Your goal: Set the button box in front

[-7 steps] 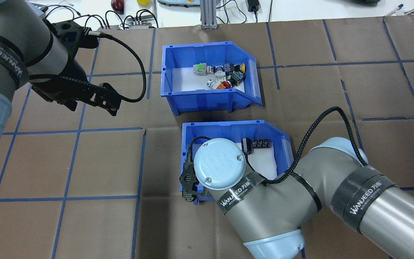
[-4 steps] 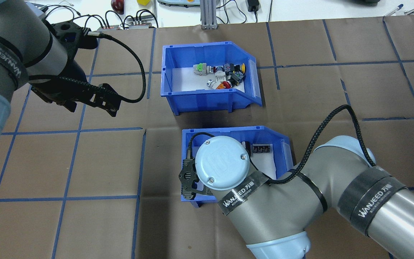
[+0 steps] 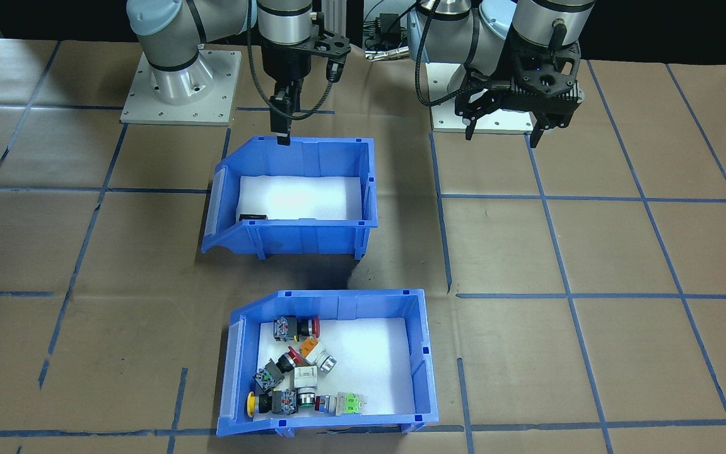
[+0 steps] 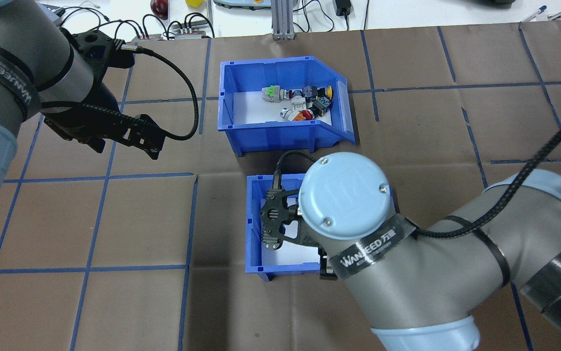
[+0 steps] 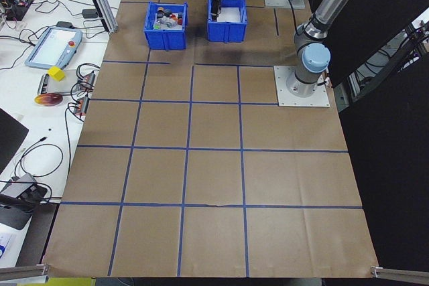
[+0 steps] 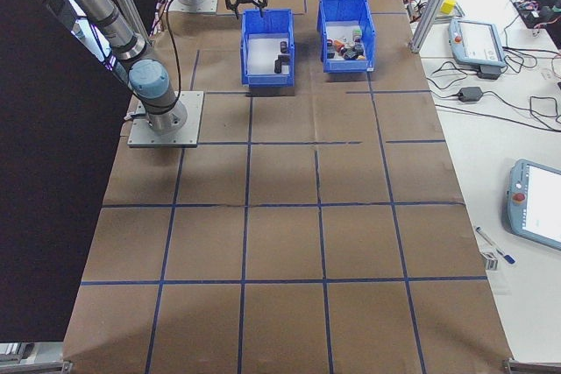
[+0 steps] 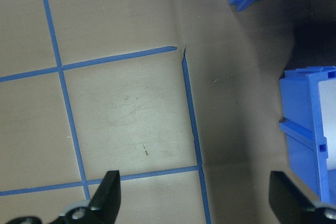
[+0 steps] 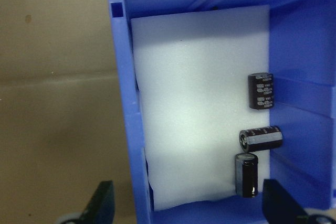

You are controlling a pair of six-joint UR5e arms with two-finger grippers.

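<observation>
Release above the cylinder bin

We see the right gripper [image 3: 282, 135] lifted off the near wall of the cylinder bin [image 4: 253, 229], its fingers [image 8: 102, 198] spread wide. That bin has slid toward the robot. The button box [image 4: 270, 134] sits untouched just beyond it: glossy blue plastic with a slanted side, white foam and small coloured switches. We judge it now stands in front. The left gripper [image 3: 503, 135] hangs wide open over the brown paper [image 4: 129, 219].

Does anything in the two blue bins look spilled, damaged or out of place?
Nothing stands out. The switches lie jumbled inside the button box, and three dark cylinders lie on the foam of the other bin; both bins sit upright.
</observation>
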